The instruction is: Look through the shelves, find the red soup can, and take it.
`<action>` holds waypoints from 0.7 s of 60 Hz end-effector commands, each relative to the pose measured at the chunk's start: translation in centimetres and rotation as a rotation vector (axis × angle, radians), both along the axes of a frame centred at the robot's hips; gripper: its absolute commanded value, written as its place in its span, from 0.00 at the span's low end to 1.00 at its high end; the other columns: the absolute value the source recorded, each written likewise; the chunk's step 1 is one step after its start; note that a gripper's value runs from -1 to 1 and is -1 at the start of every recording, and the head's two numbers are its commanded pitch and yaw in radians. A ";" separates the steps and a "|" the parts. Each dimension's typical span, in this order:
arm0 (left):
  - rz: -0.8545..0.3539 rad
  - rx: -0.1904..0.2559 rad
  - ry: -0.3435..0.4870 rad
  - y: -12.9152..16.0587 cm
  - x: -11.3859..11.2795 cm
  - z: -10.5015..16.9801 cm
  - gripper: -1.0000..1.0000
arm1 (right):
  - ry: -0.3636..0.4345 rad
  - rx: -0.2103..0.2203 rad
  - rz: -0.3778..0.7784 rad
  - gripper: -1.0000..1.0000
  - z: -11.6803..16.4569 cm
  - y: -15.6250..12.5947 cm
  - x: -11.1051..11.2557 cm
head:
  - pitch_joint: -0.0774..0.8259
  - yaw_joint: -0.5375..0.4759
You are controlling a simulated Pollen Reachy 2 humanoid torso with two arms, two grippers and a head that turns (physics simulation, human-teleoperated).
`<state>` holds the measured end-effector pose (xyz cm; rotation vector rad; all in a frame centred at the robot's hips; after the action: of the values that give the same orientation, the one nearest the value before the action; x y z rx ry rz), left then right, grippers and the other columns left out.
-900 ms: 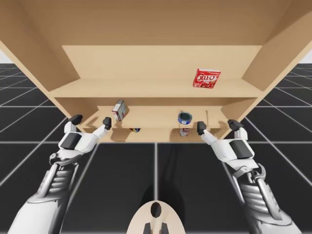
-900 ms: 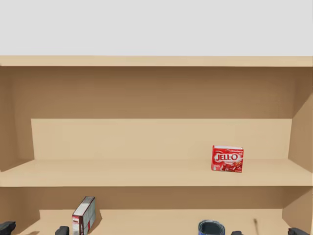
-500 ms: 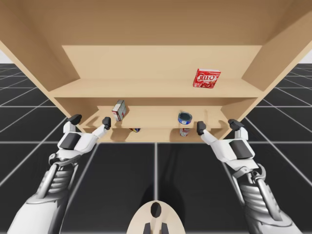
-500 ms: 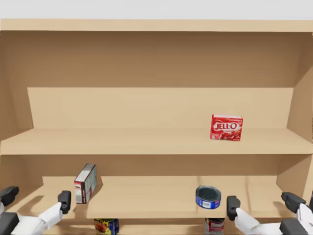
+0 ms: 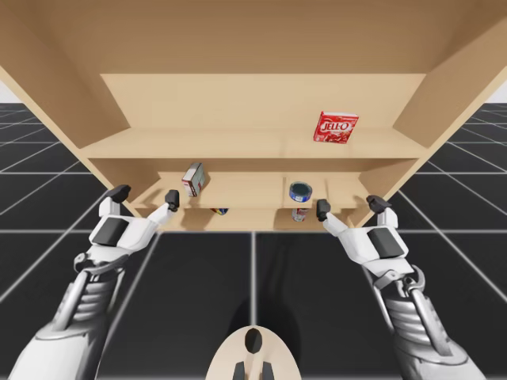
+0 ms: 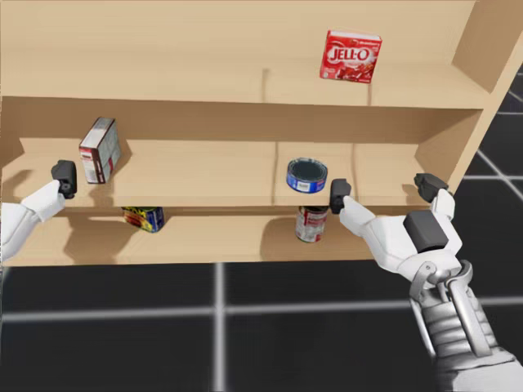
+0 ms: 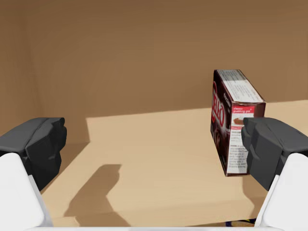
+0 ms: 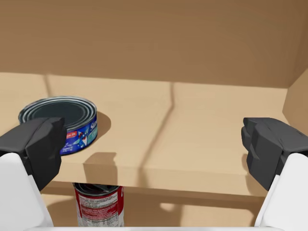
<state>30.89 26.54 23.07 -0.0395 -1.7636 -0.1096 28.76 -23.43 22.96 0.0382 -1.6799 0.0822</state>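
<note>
The red soup can (image 6: 311,224) stands upright on the lowest shelf, under the middle board's front edge; the high view has the can (image 5: 299,214) just left of my right hand. My right gripper (image 6: 382,189) is open in front of the middle shelf, a little above and to the right of the can, nothing between its fingers. In the right wrist view the red can (image 8: 98,209) is below the open gripper (image 8: 153,144), near one finger. My left gripper (image 5: 145,195) is open at the shelf's left end, also empty (image 7: 154,144).
A flat blue can (image 6: 307,175) sits on the middle shelf (image 6: 204,171) right above the soup can. A dark brown box (image 6: 100,150) stands beside my left gripper. A red box (image 6: 351,55) is on the upper shelf, and a colourful can (image 6: 145,218) on the lowest.
My head has turned downward and to the right, bringing the lower shelves and the red soup can into view. Both arms have shifted only slightly to the left.
</note>
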 end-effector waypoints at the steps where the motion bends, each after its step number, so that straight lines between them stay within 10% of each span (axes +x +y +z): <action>1: -0.004 -0.001 -0.007 -0.2 -0.3 0.2 0.00 | 0.002 0.007 -0.002 0.00 -0.2 0.1 0.0 | 0.73 0.37; 21: -0.009 -0.009 -0.017 -0.4 -0.5 0.2 0.00 | -0.029 -0.007 0.039 0.00 -0.1 0.5 -0.5 | 0.76 0.28; 37: -0.021 -0.024 -0.032 -0.2 -0.9 0.5 0.00 | 0.078 0.115 0.173 0.00 -1.8 2.6 -4.5 | 0.73 0.29; 42: -0.023 -0.027 -0.036 -0.2 -1.0 0.6 0.00 | 0.087 0.090 0.181 0.00 -2.9 2.9 -4.8 | 0.73 0.29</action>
<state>30.07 26.28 23.54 -0.0699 -1.7934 -0.1059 25.34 -22.03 21.93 0.1801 -1.6318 0.1622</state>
